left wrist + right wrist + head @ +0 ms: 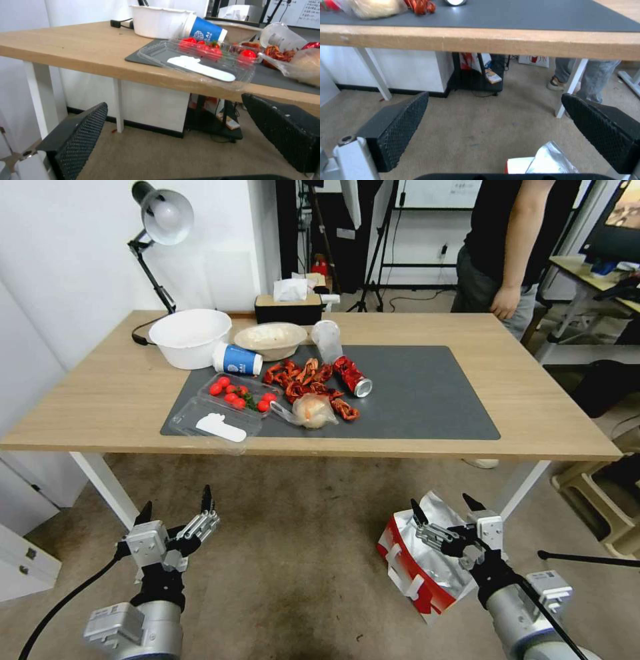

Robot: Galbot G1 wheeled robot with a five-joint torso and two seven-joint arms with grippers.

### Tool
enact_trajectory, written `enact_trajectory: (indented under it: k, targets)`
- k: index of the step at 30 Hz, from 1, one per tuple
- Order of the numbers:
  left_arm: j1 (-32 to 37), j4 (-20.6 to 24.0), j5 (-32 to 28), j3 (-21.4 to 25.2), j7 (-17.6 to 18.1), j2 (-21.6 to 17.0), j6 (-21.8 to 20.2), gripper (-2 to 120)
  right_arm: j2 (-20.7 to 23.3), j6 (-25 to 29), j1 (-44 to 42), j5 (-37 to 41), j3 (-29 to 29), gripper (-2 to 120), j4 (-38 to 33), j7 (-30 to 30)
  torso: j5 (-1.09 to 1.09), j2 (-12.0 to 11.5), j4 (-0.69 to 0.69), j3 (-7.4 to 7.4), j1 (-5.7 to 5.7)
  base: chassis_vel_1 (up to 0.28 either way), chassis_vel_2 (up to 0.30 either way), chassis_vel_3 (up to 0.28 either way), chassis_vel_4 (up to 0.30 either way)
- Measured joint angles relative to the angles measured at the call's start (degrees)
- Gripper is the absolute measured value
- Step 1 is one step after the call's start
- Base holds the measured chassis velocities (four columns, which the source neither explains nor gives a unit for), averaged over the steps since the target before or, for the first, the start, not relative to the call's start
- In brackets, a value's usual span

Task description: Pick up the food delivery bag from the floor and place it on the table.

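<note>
**Bag on the floor, both grippers spread**

We see the food delivery bag (pixel 417 557) lying on the floor (pixel 300 553) by the table (pixel 100 400) front. Right gripper (pixel 447 507) hovers over it, fingers spread, likely lining up a grasp. Left gripper (pixel 177 507) waits spread, empty. The tabletop is cluttered at its left; the dark mat (pixel 427 393) offers bare room.

Glossy foil lines the paper food delivery bag (pixel 417 567); the table (pixel 107 400) is matt wood.

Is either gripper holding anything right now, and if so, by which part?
Nothing is held. Both the left gripper and the right gripper are open; the food delivery bag sits on the floor.
</note>
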State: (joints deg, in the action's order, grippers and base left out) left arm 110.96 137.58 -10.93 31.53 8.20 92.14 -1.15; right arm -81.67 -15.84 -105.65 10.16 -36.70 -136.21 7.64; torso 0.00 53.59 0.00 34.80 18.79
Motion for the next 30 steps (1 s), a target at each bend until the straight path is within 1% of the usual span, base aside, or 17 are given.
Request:
enact_trajectory:
  k: [3,4,6,7,8,9,12,16,19,20,22,30]
  targets:
    - [-0.49,-0.3,-0.01,0.5,-0.1,0.0,-0.02,100,0.1,0.0,0.09,-0.01,-0.02,100,0.08,0.01,0.0,-1.37,0.0,-0.78,-0.59,0.0,0.0,0.0,0.0]
    - [-0.49,-0.3,-0.01,0.5,-0.1,0.0,-0.02,100,0.1,0.0,0.09,-0.01,-0.02,100,0.08,0.01,0.0,-1.37,0.0,-0.78,-0.59,0.0,0.0,0.0,0.0]
    - [-0.7,-0.46,-0.03,0.71,-0.35,0.0,-0.03,100,0.19,0.0,0.08,-0.35,-0.17,100,0.37,0.13,0.0,-2.65,0.0,-1.52,-1.13,0.0,0.0,0.0,0.0]
    - [-0.7,-0.46,-0.03,0.71,-0.35,0.0,-0.03,100,0.19,0.0,0.08,-0.35,-0.17,100,0.37,0.13,0.0,-2.65,0.0,-1.52,-1.13,0.0,0.0,0.0,0.0]
    - [-0.88,-0.59,-0.04,0.86,-0.37,0.0,-0.04,100,0.21,0.01,0.08,-0.65,-0.2,100,0.59,0.14,0.0,-3.46,0.0,-1.98,-1.47,0.0,0.0,0.0,0.0]
    - [-0.88,-0.59,-0.04,0.86,-0.37,0.0,-0.04,100,0.21,0.01,0.08,-0.65,-0.2,100,0.59,0.14,0.0,-3.46,0.0,-1.98,-1.47,0.0,0.0,0.0,0.0]
    - [-0.98,-1.06,-0.14,1.2,-0.62,0.0,-0.01,100,0.26,0.03,0.1,-0.69,-0.23,100,1.06,0.17,0.0,-5.03,0.0,-2.89,-2.14,0.0,0.0,0.0,0.0]
    - [-1.08,-1.24,-0.23,1.25,-0.69,0.0,0.06,100,0.23,-0.02,0.09,-0.28,-0.21,100,1.17,0.27,0.0,-5.88,0.0,-3.35,-2.53,0.0,0.0,0.0,0.0]
    - [-1.16,-1.62,-0.34,1.23,-0.75,0.0,0.34,100,0.24,-0.27,0.0,0.34,-0.22,100,1.34,0.57,0.0,-7.39,0.0,-4.23,-3.16,0.0,0.0,0.0,0.0]
    - [-1.16,-1.62,-0.34,1.23,-0.75,0.0,0.34,100,0.24,-0.27,0.0,0.34,-0.22,100,1.34,0.57,0.0,-7.39,0.0,-4.23,-3.16,0.0,0.0,0.0,0.0]
    - [-1.2,-1.78,-0.37,1.23,-0.8,-0.01,0.39,100,0.28,-0.3,-0.08,0.32,-0.3,100,1.39,0.76,0.0,-8.35,0.0,-4.8,-3.57,0.0,0.0,0.0,0.0]
    - [-1.64,-2.4,-0.67,2.69,-1.85,-0.01,0.38,100,0.67,-0.3,-0.16,0.24,-0.43,100,1.73,0.93,0.0,-10.14,0.0,-5.82,-4.32,0.0,0.0,0.0,0.0]
